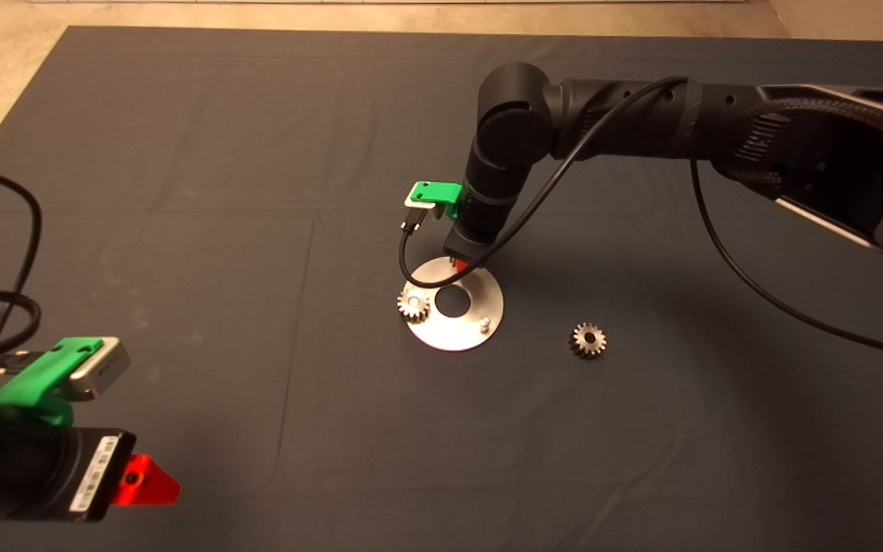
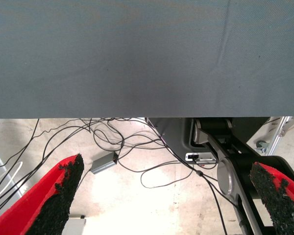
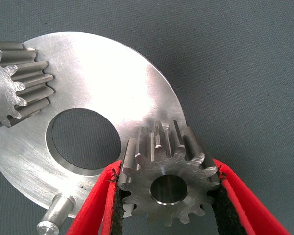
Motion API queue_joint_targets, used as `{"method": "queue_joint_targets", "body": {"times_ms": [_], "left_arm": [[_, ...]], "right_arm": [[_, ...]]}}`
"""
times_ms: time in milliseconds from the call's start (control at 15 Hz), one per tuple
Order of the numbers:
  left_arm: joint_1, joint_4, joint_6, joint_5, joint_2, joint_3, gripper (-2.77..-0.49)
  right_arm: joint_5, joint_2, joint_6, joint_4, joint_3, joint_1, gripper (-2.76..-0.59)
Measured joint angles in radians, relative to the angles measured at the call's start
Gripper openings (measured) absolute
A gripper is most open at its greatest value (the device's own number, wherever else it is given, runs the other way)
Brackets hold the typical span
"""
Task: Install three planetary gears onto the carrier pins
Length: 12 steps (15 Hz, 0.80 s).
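The shiny round disc (image 1: 441, 337) lies mid-mat. One planetary gear (image 1: 413, 305) sits on its left carrier pin; it also shows in the right wrist view (image 3: 17, 88). A second carrier pin (image 1: 485, 323) stands bare, also in the right wrist view (image 3: 56, 215). My right gripper (image 1: 458, 266) is over the disc's far edge, shut on a second gear (image 3: 169, 188) held flat above the disc (image 3: 103, 73). The third pin is hidden beneath it. A third gear (image 1: 587, 340) lies loose on the mat, right of the disc. My left gripper (image 1: 142, 481) is parked at the lower left, open.
The right arm's black cable (image 1: 411, 261) loops down beside the disc's far left edge. The left wrist view looks past the mat's edge (image 2: 137, 116) at floor cables and a stand base (image 2: 225, 166). The left gripper (image 2: 167, 171) holds nothing.
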Motion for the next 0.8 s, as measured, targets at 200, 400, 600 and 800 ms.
{"method": "queue_joint_targets", "body": {"times_ms": [200, 400, 600, 800], "left_arm": [[0.0, 0.0, 0.0, 0.0, 0.0, 0.0, -0.8], [0.0, 0.0, 0.0, 0.0, 0.0, 0.0, -0.8], [0.0, 0.0, 0.0, 0.0, 0.0, 0.0, -0.8], [0.0, 0.0, 0.0, 0.0, 0.0, 0.0, -0.8]], "right_arm": [[-0.004, 0.0, 0.0, -0.007, 0.0, 0.0, -2.31], [-0.007, 0.001, 0.0, -0.008, 0.0, 0.0, -2.31], [-0.007, 0.001, 0.0, -0.008, 0.0, 0.0, -2.31], [-0.007, 0.001, 0.0, -0.008, 0.0, 0.0, -2.31]]}}
